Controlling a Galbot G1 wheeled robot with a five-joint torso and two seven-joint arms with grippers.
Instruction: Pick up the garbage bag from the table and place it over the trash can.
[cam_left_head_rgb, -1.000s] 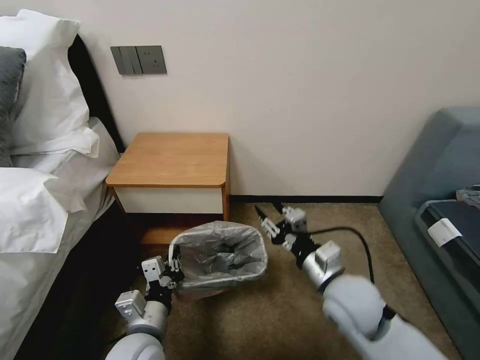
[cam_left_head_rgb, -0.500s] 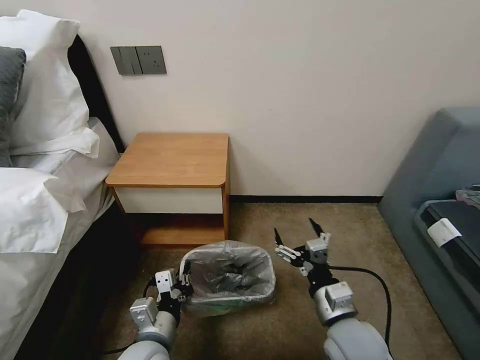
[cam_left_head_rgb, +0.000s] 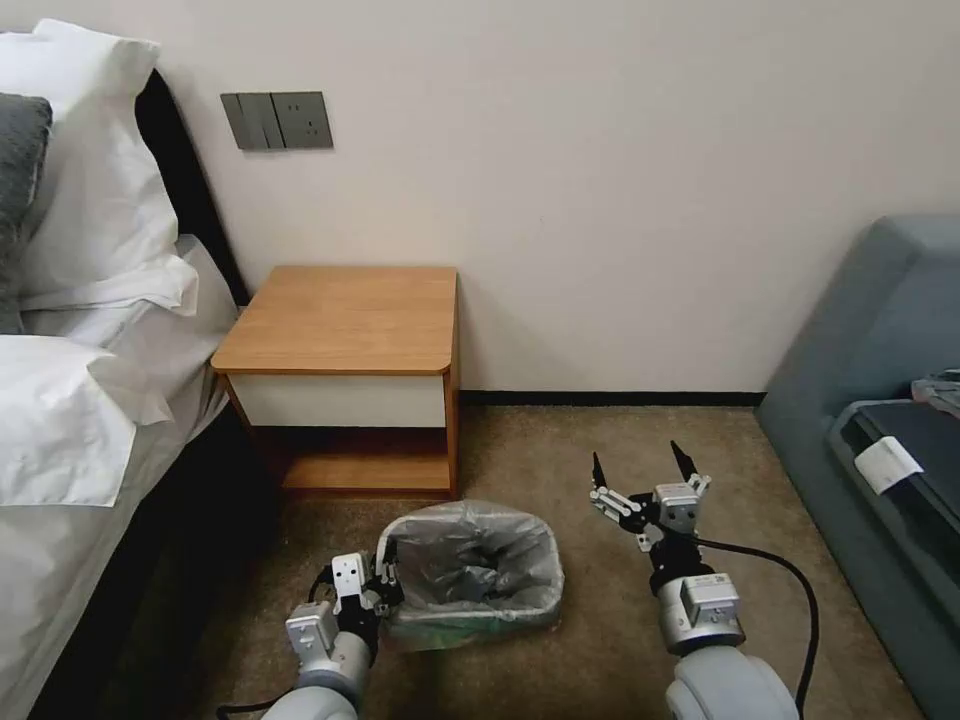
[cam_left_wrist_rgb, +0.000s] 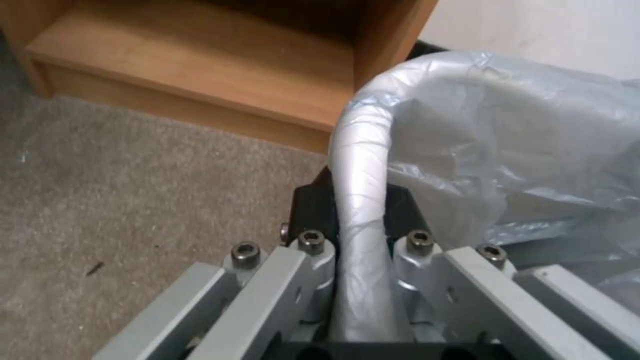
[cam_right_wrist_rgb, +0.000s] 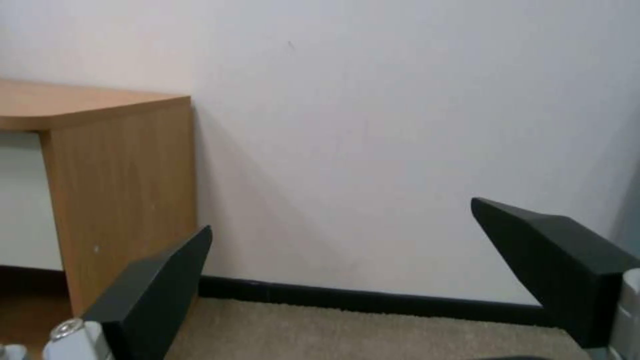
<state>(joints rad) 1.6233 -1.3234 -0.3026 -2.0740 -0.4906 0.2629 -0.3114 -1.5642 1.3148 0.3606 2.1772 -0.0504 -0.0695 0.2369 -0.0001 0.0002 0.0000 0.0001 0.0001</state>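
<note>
Left gripper (cam_left_head_rgb: 385, 580) sat at the lower centre-left of the head view, its fingers (cam_left_wrist_rgb: 313, 200) pinched onto the bag-covered rim of the trash can (cam_left_head_rgb: 440, 625), at the can's left edge. The left wrist view confirmed it: the rolled rim, wrapped in grey film, ran straight between the two dark fingers.

Garbage bag (cam_left_head_rgb: 470, 560) was already draped over the can's mouth, lining it and folded over the rim all round as far as could be seen. Crinkled slack lay inside. No pink edge could be made out.

Right gripper (cam_left_head_rgb: 645, 470) hovered to the right of the can, near it but clear, touching nothing. Its fingers (cam_right_wrist_rgb: 153, 295) were spread wide and pointed up toward the wall (cam_left_head_rgb: 620, 200). The can's right rim lay to the left of it in the frame and lower.

Judgement: the left arm was the one in contact. The can's long axis ran left to right across the frame, so each gripper faced a short side.

Surface: the can stood on brown carpet (cam_left_head_rgb: 600, 640), just in front of the counter (cam_left_head_rgb: 345, 320), whose top was bare. The counter's lower shelf (cam_left_wrist_rgb: 200, 75) was near the rim. Room: a bed (cam_left_head_rgb: 70, 400) lay at the frame's left and a grey sofa (cam_left_head_rgb: 880, 330) at its right, with open carpet around the right arm.
</note>
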